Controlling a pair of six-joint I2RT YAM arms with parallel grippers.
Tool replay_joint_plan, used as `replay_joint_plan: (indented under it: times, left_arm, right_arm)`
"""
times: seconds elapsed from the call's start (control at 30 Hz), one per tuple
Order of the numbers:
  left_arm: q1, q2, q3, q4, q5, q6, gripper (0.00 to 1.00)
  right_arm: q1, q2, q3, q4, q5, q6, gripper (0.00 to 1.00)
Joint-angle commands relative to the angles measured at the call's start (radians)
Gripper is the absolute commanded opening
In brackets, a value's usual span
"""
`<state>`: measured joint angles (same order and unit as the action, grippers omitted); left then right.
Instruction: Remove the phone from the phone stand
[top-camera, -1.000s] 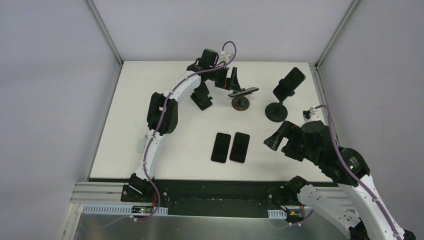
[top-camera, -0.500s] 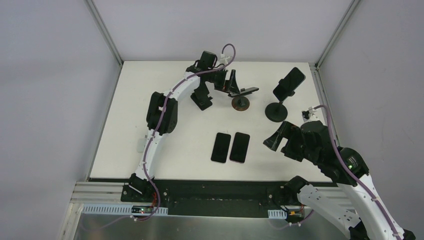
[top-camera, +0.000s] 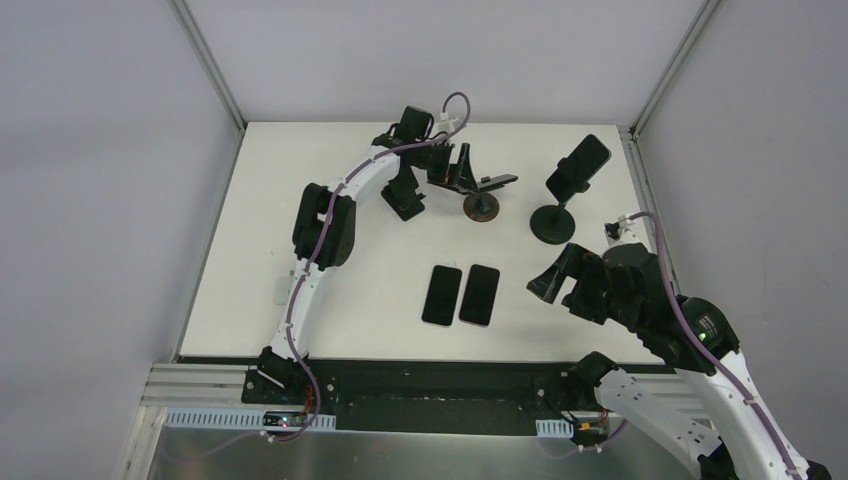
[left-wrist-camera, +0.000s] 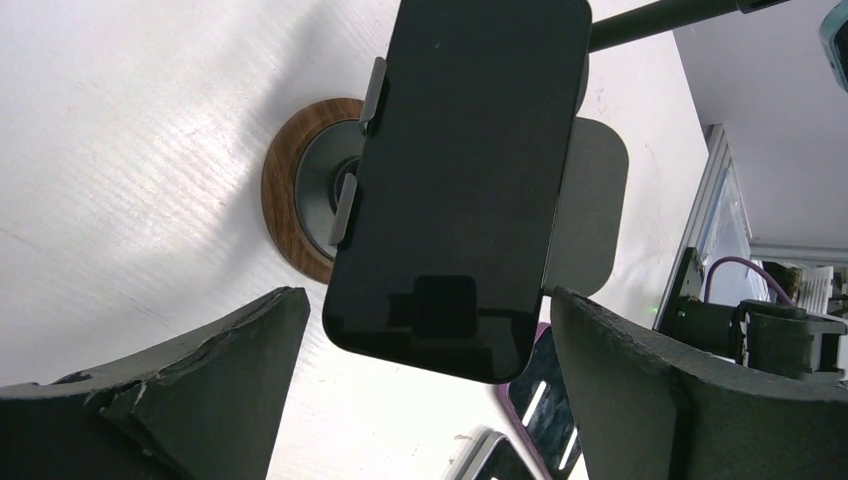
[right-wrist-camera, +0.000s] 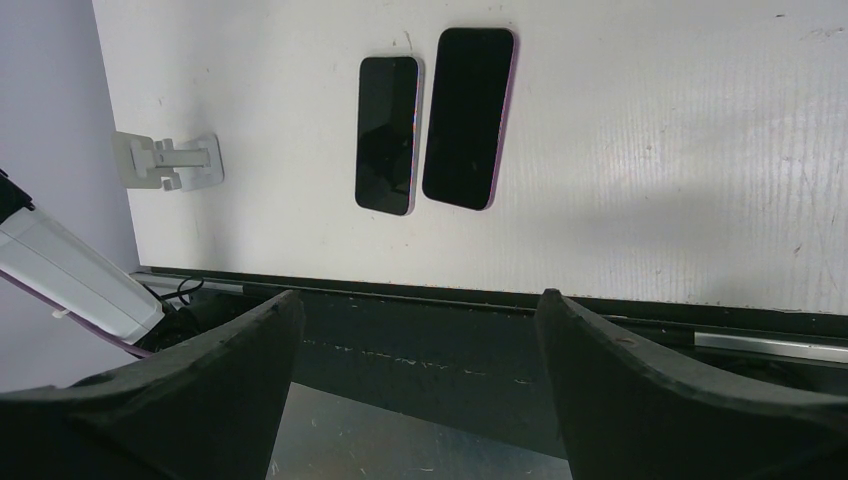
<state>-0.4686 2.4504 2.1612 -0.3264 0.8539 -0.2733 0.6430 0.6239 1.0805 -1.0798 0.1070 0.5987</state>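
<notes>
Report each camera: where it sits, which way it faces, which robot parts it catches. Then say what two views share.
Top external: above and behind the bases, looking down on the table; left arm and right arm show.
Left wrist: on the left arm, facing the phone clamped in its wood-based stand; own fingers flank it.
Right wrist: on the right arm, looking down at two flat phones; own fingers show.
Shared: top external and right wrist both show the two flat phones.

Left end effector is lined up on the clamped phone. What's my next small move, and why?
Probably ease the left end effector forward until its open fingers flank the phone on its long edges, then close. The wrist view shows the phone centred between the fingers, apparently untouched, held by the stand's side clamps above the wooden base.
</notes>
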Motion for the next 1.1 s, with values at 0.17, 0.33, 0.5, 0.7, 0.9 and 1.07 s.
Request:
replay_joint_plan:
  times: [0.17, 0.33, 0.5, 0.7, 0.9, 1.07]
  left_arm:
    - [0.002, -0.041, -0.002, 0.012, 0.003, 0.003, 0.92]
    - [0.002, -0.042, 0.0, 0.012, 0.011, 0.0, 0.86]
    - [0.001, -0.038, 0.0, 0.012, 0.026, -0.004, 0.84]
    - [0.0, -0.032, 0.002, 0.012, 0.033, -0.006, 0.78]
    - [0.0, -0.037, 0.002, 0.012, 0.042, -0.008, 0.65]
    - [0.0, -0.039, 0.013, 0.012, 0.06, -0.007, 0.49]
  right_arm:
    - [-0.004, -0.022, -0.014, 0.008, -0.012, 0.013, 0.89]
    - [-0.005, -0.025, -0.017, 0.008, -0.012, 0.013, 0.89]
    - [-0.005, -0.027, -0.02, 0.008, -0.011, 0.014, 0.89]
    - [-0.005, -0.026, -0.024, 0.009, -0.012, 0.014, 0.89]
    - [-0.005, -0.026, -0.027, 0.012, -0.013, 0.014, 0.89]
    - [-0.004, -0.027, -0.031, 0.013, -0.008, 0.013, 0.89]
